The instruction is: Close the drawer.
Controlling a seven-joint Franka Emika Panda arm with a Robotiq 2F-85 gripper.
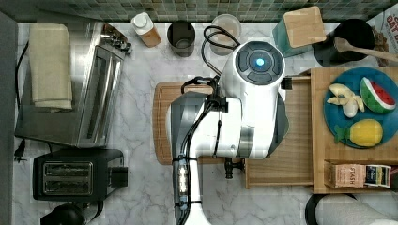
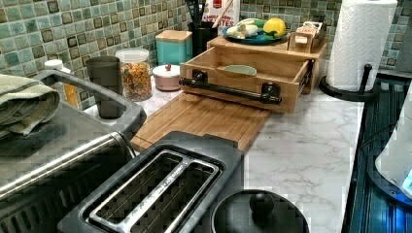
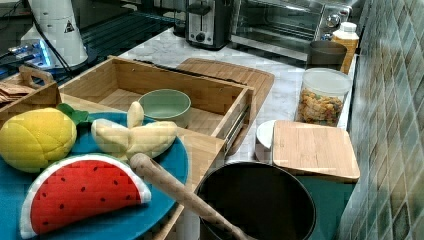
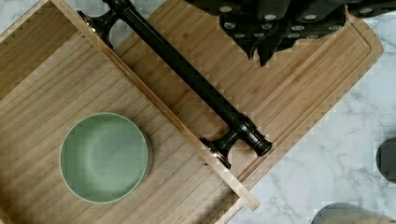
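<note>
Your drawer [image 2: 252, 73] stands pulled open with a green bowl [image 4: 105, 157] inside, and the hand [image 4: 280, 23] above the cutting board [image 4: 289, 79] is closed.

The top view looks straight down on the open light-wood drawer with the black bar handle [image 1: 291, 136]. The left view faces the drawer's [image 2: 243, 80] handle front from low behind the black toaster [image 2: 160, 189]. The right view faces the opposite way, from just behind the drawer [image 3: 150, 85]. The wrist view looks down closely on the drawer [image 4: 56, 93]. All four share it.
</note>
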